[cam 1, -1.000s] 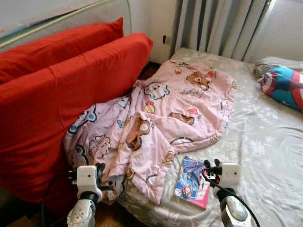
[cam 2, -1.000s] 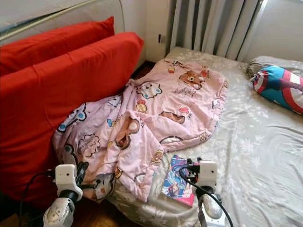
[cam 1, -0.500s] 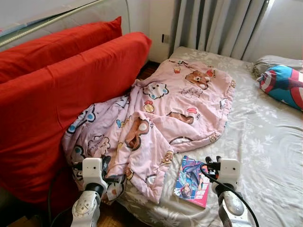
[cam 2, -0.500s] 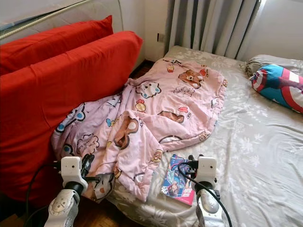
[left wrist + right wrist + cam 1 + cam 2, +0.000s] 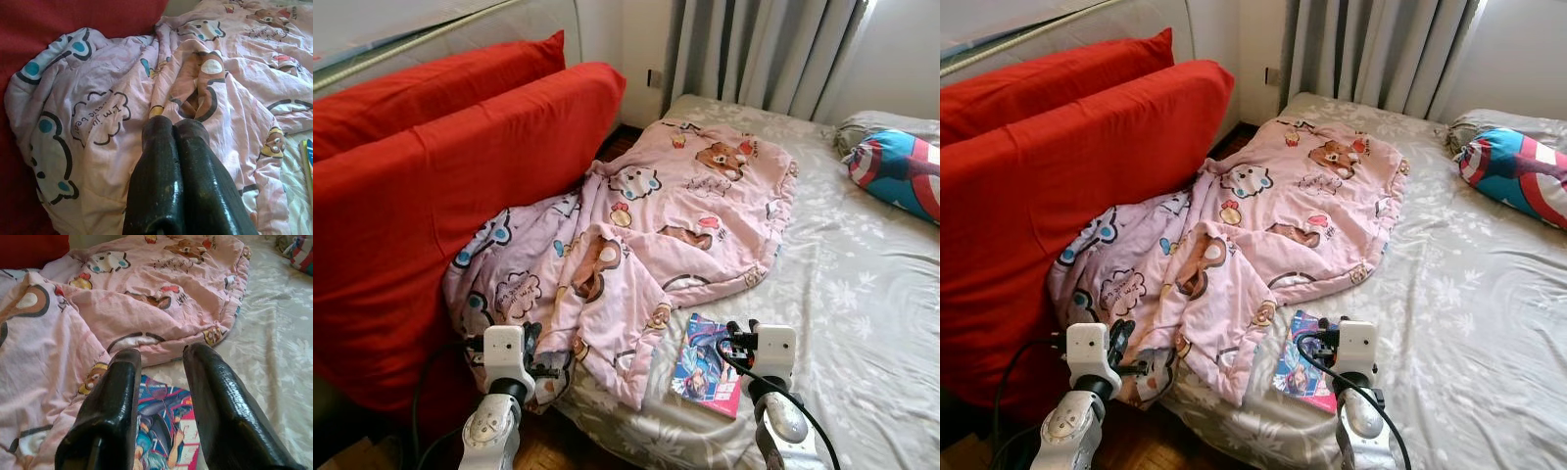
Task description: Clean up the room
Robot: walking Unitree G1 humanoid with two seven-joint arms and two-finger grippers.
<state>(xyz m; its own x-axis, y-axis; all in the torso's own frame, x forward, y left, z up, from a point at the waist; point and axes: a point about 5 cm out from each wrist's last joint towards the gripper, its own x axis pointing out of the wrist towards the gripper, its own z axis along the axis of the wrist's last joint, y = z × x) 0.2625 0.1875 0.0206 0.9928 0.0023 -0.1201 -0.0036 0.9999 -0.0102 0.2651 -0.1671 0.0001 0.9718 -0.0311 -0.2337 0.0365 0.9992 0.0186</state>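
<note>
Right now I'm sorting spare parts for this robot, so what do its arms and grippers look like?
Both arms are silver and rounded, each ending in a white boxy wrist block. A black cable loops from each block down along the arm. The left gripper and the right gripper each have two long, glossy black fingers with rounded tips.

Count, by kind:

- Red cushions (image 5: 460, 166): 2, one behind the other, standing along bed's left side.
- Pink cartoon-print blanket (image 5: 646, 225): 1, crumpled, part hanging off bed edge.
- Comic book (image 5: 710, 352): 1, flat on sheet just beside blanket's hem.
- Shield-print pillow (image 5: 899, 171): 1, w/ 1 grey pillow (image 5: 881, 125) behind it.
- Bed (image 5: 862, 323) w/ grey floral sheet: 1.
- Grey curtain (image 5: 754, 49): 1 set.
- Wall socket (image 5: 652, 77): 1.
</note>
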